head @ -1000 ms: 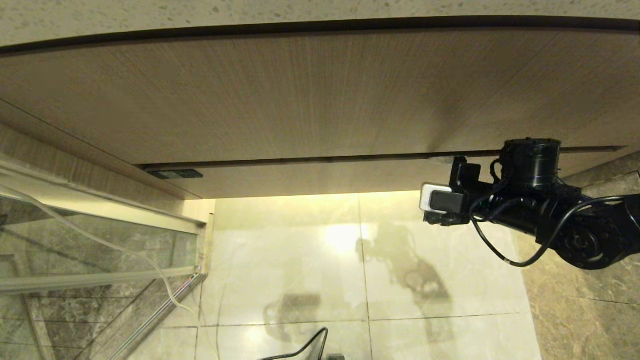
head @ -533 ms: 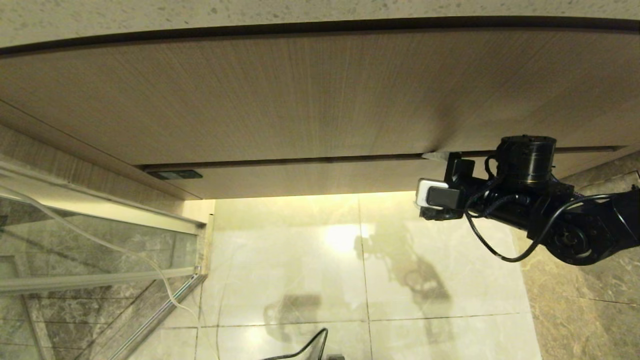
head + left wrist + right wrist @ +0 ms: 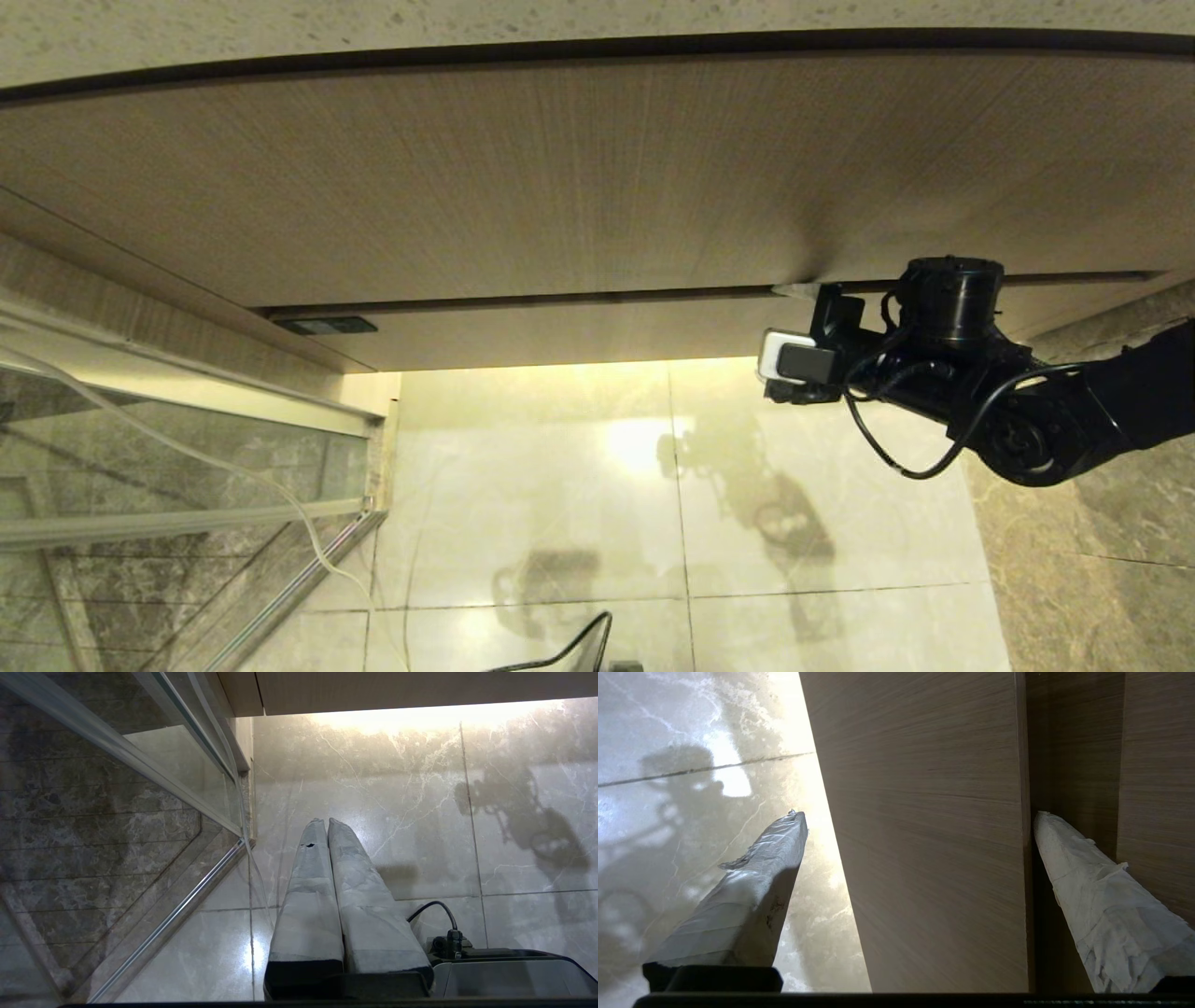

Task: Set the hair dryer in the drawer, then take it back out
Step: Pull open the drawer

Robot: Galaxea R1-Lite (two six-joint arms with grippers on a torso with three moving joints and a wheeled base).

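Note:
The drawer [image 3: 579, 331] is the narrow pale wood-grain strip under the taller panel, and it is closed. My right gripper [image 3: 920, 814] is open and straddles the drawer front [image 3: 924, 835]. One of its fingers [image 3: 1087, 882] sits in the dark seam above the front, while the other finger [image 3: 752, 891] hangs below it over the floor. In the head view the right arm [image 3: 952, 373] reaches in from the right, with a pale fingertip [image 3: 787, 291] at the seam. My left gripper [image 3: 325, 822] is shut on nothing, well above the floor. The hair dryer is out of view.
A taller wood-grain panel [image 3: 560, 177] and a speckled stone counter edge [image 3: 560, 19] lie above the drawer. A glass partition with metal rails [image 3: 140, 448] stands at the left, with a thin pale line [image 3: 233, 476] across it. Glossy marble tiles [image 3: 560, 485] cover the floor.
The right arm has moved left along the cabinet and slightly closer to it, bringing its upper fingertip to the seam. The left arm has not moved.

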